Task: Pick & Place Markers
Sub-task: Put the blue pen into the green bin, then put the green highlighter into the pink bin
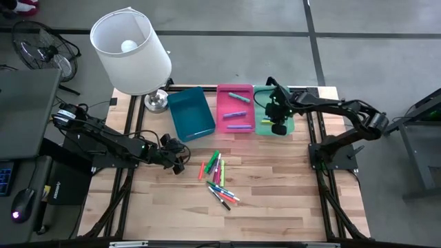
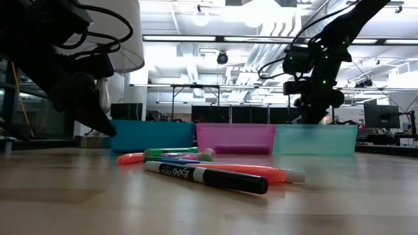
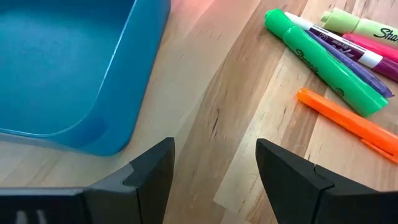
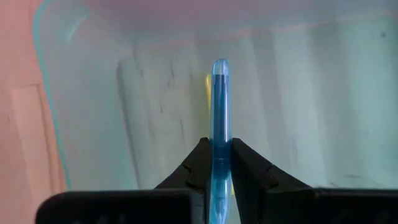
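Observation:
Several markers point(image 1: 219, 180) in mixed colours lie loose on the wooden table; a green one point(image 3: 323, 62) and an orange one point(image 3: 348, 118) show in the left wrist view. My left gripper point(image 3: 214, 149) stands open beside them, near the blue tray point(image 1: 191, 114), with nothing between its fingers. My right gripper point(image 4: 216, 149) hangs over the green tray point(image 1: 265, 114), shut on a blue marker point(image 4: 220, 106). A yellow marker point(image 4: 209, 93) lies on that tray's floor behind it. Three markers lie in the pink tray point(image 1: 234, 109). My right gripper pinches the blue marker between its two fingers, on the barrel point(image 4: 219, 146) beside the fingertips. The fingers point steeply down into the green tray. The marker lies across them, roughly level above the tray floor.
A white lamp point(image 1: 131, 52) stands at the table's far left, next to the blue tray. The three trays sit side by side along the far edge. Bare wood lies between the marker pile and the near edge.

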{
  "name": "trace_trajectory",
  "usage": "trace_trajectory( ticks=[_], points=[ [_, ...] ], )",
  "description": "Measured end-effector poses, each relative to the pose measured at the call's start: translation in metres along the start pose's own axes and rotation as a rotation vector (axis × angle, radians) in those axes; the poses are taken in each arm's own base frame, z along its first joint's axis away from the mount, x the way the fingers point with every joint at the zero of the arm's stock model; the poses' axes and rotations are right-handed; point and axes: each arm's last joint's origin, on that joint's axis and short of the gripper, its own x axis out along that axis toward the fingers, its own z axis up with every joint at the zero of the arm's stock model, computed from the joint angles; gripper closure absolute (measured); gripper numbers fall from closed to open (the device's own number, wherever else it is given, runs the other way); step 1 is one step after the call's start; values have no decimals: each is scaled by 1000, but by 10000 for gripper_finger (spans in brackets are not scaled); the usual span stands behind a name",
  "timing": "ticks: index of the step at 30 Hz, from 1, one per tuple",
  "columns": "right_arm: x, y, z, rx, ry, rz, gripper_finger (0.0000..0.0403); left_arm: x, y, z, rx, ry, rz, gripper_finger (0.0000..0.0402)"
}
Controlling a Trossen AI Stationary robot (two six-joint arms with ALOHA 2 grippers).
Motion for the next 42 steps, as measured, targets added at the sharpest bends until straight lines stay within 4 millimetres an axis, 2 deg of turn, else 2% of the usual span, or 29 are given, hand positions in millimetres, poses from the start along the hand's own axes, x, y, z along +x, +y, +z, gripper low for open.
trace_trajectory(
  ticks=[14,18,22,27,30,35,42],
  points=[
    [2,0,-2,28,11,-17,288,0,-1,1,-7,-6,-5,181],
    [1,-2,-2,76,39,-91,259,0,-3,4,-29,-39,-31,181],
    [-7,-3,-3,133,33,-159,238,-1,-7,11,-72,-98,-73,181],
    [-25,-2,0,221,-67,-178,229,-3,-13,21,-137,-171,-146,181],
    [-38,1,2,284,-151,-152,232,-6,-19,33,-167,-184,-168,181],
    [-58,6,6,343,-315,-63,237,-17,-34,66,-148,-160,-142,181],
    [-71,20,12,286,-392,-37,237,-16,-58,100,-150,-12,-14,181]
  ],
)
